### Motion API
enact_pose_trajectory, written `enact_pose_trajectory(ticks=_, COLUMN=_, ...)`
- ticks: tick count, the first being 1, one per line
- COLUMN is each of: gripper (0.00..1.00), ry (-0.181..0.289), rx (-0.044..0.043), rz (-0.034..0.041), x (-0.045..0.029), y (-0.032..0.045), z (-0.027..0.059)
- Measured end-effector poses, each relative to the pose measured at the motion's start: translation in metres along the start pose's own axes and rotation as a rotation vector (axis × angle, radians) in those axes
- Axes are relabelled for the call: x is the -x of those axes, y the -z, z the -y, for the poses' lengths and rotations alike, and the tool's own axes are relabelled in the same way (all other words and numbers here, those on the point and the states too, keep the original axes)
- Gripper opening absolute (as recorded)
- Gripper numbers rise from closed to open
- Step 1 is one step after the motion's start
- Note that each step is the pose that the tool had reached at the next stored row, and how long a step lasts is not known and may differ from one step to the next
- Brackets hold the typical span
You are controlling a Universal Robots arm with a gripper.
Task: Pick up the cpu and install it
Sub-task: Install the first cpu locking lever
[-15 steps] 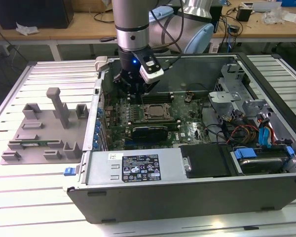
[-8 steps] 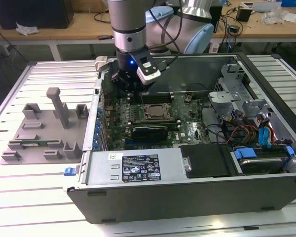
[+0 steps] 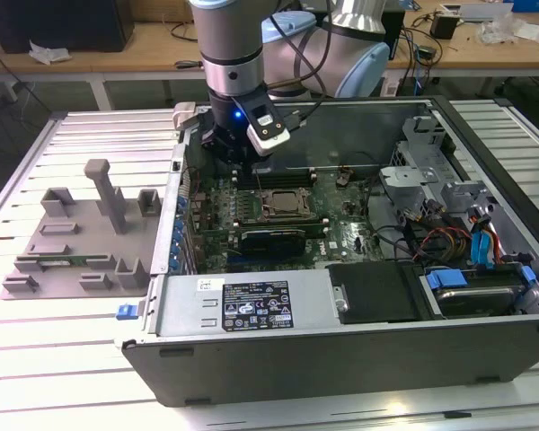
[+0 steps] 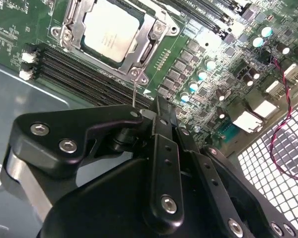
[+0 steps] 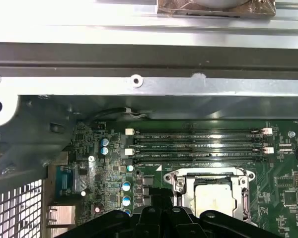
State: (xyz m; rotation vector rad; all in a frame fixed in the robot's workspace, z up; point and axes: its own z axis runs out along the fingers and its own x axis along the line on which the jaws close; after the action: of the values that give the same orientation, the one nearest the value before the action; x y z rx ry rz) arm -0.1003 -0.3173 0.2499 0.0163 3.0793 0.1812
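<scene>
Where seated in socket, cpu [image 4: 111,30] beyond pincer [image 4: 161,116]

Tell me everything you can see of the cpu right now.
The cpu is a thin square chip with a pale, silvery metal-looking top and faint print. It lies flat in the motherboard's socket, framed by the socket's metal bracket with screws at its corners. Black memory slots run alongside. In the exterior view it sits mid-board inside the open computer case. The gripper is off to one side of it, not touching.

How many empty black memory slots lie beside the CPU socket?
4 long black memory slots, side by side in one bank between the metal-framed socket holding the silvery square cpu and the case wall.
</scene>
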Motion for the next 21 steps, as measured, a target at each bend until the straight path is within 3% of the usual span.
enact_pose_trajectory(ticks=9, gripper=0.11, ry=0.000, rx=0.0004, rz=0.0024, x=0.0002, y=0.0069, z=-0.0008)
enact_pose_trajectory(ticks=10, gripper=0.11, ry=0.001, rx=0.0067, rz=0.0009, x=0.0002, y=0.0069, z=-0.0008)
enact_pose_trajectory(ticks=13, gripper=0.11, ry=0.022, rx=0.0374, rz=-0.0102, x=0.0002, y=0.0066, z=-0.0008)
enact_pose_trajectory(ticks=14, gripper=0.11, ry=0.026, rx=0.0405, rz=-0.0111, x=0.0002, y=0.0065, z=-0.0008)
enact_pose_trajectory(ticks=17, gripper=0.11, ry=0.027, rx=0.0431, rz=-0.0091, x=0.0001, y=0.0066, z=-0.0007)
enact_pose_trajectory(ticks=21, gripper=0.11, ry=0.027, rx=0.0652, rz=0.0019, x=0.0001, y=0.0066, z=-0.0008)
